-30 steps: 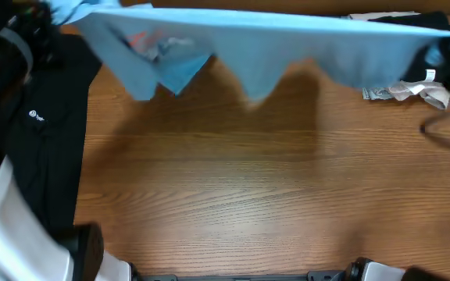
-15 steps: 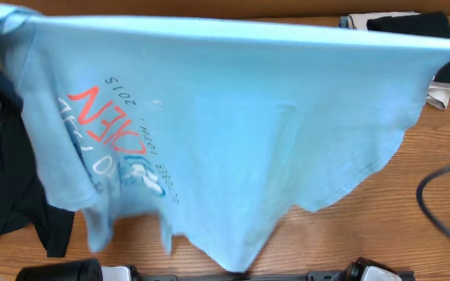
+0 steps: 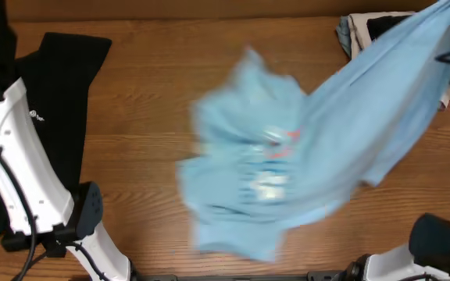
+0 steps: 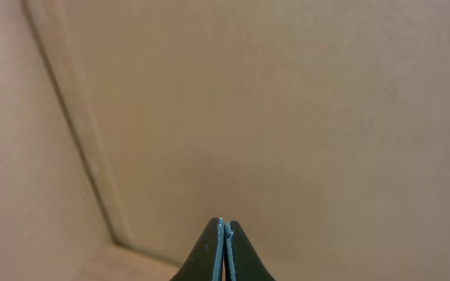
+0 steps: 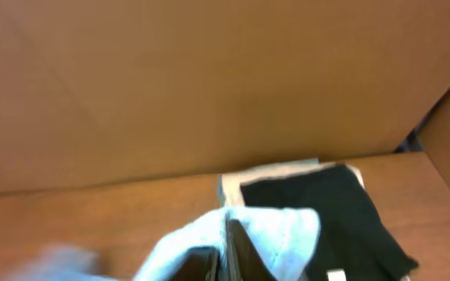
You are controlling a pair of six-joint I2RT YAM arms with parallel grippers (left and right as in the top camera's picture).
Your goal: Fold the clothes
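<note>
- Light blue cloth of the T-shirt is pinched in the right gripper. Its jaws are closed on a bunched edge, above the far right corner of the table.
- Left gripper has its fingertips pressed together with nothing between them. It points at a plain tan wall.
- Left arm rises in white links from its base at the near left corner, leaning along the left edge over a black garment lying flat there.
- White and dark parts of the right arm show at the near right corner.
- From above, the T-shirt is motion-blurred. It runs from the far right corner down to a crumpled mass over the middle of the table, with red-orange and white print showing.
- A stack of clothes sits at the far right corner, partly behind the raised cloth.
- Half a second ago the shirt was stretched wide across the table. Now its left side has dropped, and it hangs from the right gripper alone.
</note>
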